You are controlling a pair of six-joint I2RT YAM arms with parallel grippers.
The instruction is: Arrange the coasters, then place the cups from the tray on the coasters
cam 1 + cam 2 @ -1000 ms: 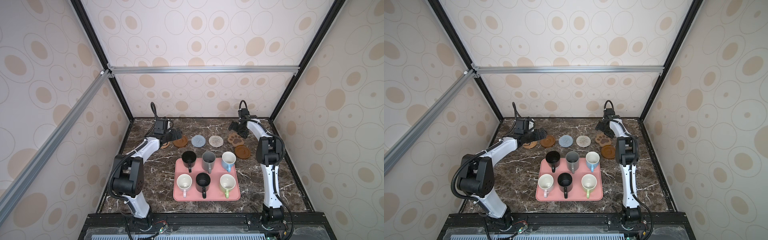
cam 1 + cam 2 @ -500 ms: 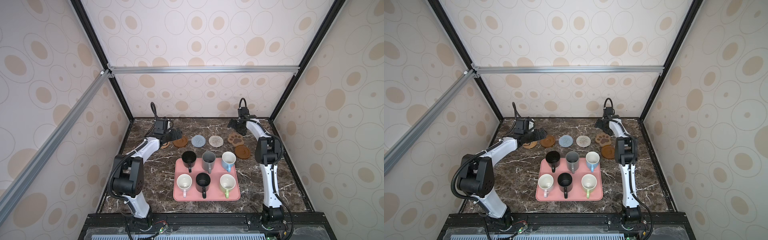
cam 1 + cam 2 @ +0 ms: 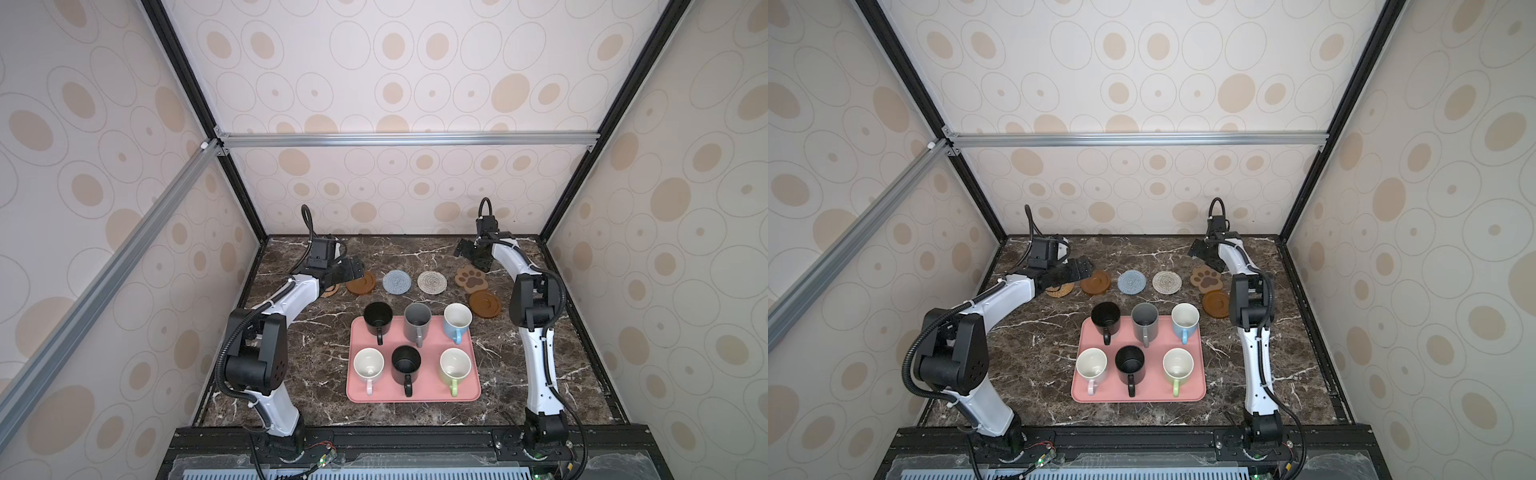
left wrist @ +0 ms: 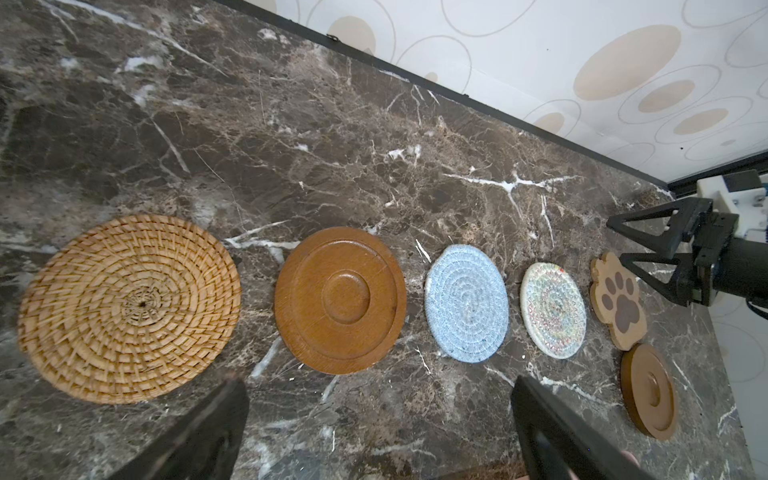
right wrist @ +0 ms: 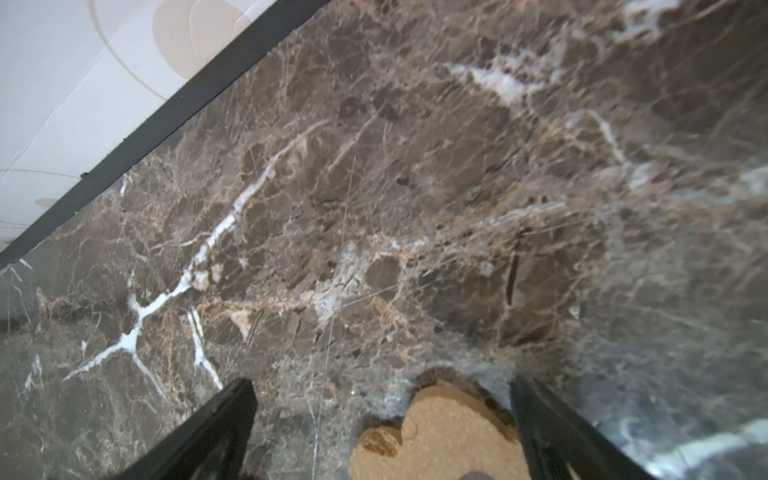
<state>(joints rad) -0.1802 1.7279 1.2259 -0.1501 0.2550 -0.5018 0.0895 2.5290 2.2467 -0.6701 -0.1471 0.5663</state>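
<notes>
The stray brown disc (image 3: 484, 304) lies out of the coaster row (image 3: 397, 282), near the surface's right edge and just frontward of the paw coaster (image 3: 471, 281). My right gripper (image 3: 469, 257), jaws apart and empty, hangs at the paw coaster's far side, so the disc lies frontward of it. My left gripper (image 3: 352, 272), likewise apart, is well off. Judgement: the right arm is nearer.

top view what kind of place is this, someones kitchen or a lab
Likely a robot test cell, not a kitchen: an aluminium frame bar and patterned wall panels box in a marble-look tabletop, with left arm and right arm mounted at its front edge.
</notes>
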